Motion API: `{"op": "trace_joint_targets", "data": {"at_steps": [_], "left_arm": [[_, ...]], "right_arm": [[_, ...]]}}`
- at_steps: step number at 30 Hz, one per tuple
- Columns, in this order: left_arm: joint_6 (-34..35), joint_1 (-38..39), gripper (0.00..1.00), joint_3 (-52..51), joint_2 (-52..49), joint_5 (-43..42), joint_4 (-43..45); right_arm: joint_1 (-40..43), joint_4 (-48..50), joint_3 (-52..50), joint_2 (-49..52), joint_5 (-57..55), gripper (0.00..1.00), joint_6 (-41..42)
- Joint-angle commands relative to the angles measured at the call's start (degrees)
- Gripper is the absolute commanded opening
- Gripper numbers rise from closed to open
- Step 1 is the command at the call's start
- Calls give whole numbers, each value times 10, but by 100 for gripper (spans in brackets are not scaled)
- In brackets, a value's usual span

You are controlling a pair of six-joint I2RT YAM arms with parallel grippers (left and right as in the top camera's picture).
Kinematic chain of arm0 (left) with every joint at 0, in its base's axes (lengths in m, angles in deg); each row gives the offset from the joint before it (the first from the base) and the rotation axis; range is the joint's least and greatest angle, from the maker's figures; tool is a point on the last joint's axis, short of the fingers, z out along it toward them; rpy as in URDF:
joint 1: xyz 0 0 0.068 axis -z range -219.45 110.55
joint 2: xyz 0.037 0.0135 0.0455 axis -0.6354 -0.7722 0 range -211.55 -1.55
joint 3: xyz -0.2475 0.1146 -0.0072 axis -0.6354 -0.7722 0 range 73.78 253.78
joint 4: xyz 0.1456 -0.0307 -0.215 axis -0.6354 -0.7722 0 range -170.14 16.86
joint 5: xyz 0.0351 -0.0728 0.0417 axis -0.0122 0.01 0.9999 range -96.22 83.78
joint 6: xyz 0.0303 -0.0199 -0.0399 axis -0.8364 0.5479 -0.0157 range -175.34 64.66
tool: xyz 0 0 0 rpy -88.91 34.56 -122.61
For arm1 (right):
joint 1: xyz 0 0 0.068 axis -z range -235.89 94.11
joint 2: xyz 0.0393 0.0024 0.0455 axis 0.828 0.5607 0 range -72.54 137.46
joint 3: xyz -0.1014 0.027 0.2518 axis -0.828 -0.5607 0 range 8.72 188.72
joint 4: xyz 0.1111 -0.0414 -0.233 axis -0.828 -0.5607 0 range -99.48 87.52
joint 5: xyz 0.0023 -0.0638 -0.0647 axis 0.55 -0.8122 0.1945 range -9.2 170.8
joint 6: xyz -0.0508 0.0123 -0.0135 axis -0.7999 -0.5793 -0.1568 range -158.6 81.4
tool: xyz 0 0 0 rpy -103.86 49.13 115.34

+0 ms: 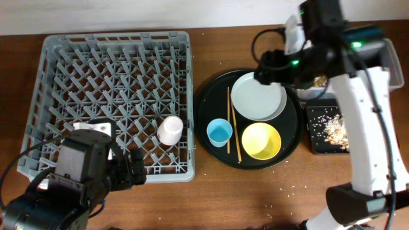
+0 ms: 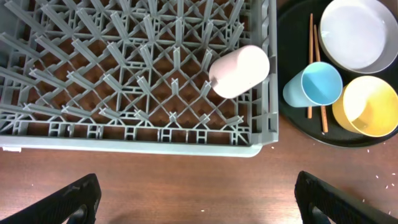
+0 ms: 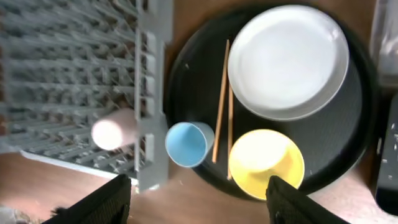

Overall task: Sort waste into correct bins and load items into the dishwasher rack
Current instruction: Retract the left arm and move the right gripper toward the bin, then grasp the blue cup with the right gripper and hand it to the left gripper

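Overhead top-down; both wrists high, sharing blue cup [image 2: 314,84].

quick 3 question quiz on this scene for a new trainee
1. True or false: the pink cup lies in the rack.
2. Which sits on the round tray? A) blue cup B) napkin C) wrapper
3. Fill in: the chopsticks lie between the blue cup and the ____ bowl.
Key: 1 true; 2 A; 3 yellow.

i can read no text in any view. no labels, brands or numbers show legibly.
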Motion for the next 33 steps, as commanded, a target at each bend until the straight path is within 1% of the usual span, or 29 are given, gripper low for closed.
{"op": "trace_joint_targets", "data": {"at_steps": [1, 2, 5, 8, 11, 13, 15, 16, 19, 21, 22, 23, 24, 26, 28, 29, 31, 32, 33], "left_arm": [[-5, -3, 99, 2, 2, 6, 0], [-5, -3, 99, 3, 3, -15, -26], [-5, -3, 99, 3, 4, -20, -49], [-5, -3, 99, 3, 4, -20, -49], [-5, -3, 99, 3, 4, -20, -45], [-4, -3, 99, 3, 4, -20, 3], [-5, -3, 99, 3, 4, -33, 33], [-5, -3, 99, 3, 4, -30, 42], [-5, -3, 99, 3, 3, -24, 69], [-5, -3, 99, 3, 3, -20, 76], [-4, -3, 99, 3, 3, -21, 77], [0, -3, 99, 3, 3, -43, 87], [0, -3, 99, 3, 3, -64, 97], [0, -3, 99, 3, 3, -72, 111], [0, -3, 99, 2, 3, -72, 123], [0, -3, 99, 2, -2, -72, 136], [34, -3, 99, -3, -24, -73, 159], [45, -3, 99, -8, -44, -86, 176], [45, -3, 99, -16, -69, -122, 203]], "right_arm": [[-52, 58, -136, 9, -23, 68, -5], [-65, 106, -202, 9, -23, 67, 11], [-70, 179, -311, 14, -16, 67, 31], [-72, 242, -380, 15, 24, 66, 31], [-82, 280, -417, 16, 31, 63, 31], [-92, 290, -418, 25, 31, 61, 32], [-104, 299, -418, 45, 12, 59, 62], [-110, 303, -418, 56, 12, 57, 70], [-113, 304, -418, 73, 7, 44, 72], [-113, 300, -418, 76, -3, 29, 72], [-113, 300, -418, 79, -5, 15, 72], [-113, 300, -418, 79, -8, 4, 72], [-112, 303, -418, 79, -7, 4, 72], [-104, 303, -418, 78, -1, 4, 71], [-90, 302, -417, 63, 38, 4, 57], [-72, 309, -416, 42, 89, 4, 31], [-37, 321, -409, 7, 179, 4, -10], [-7, 327, -405, -17, 244, 4, -36], [22, 339, -405, -34, 314, 4, -57]]}}
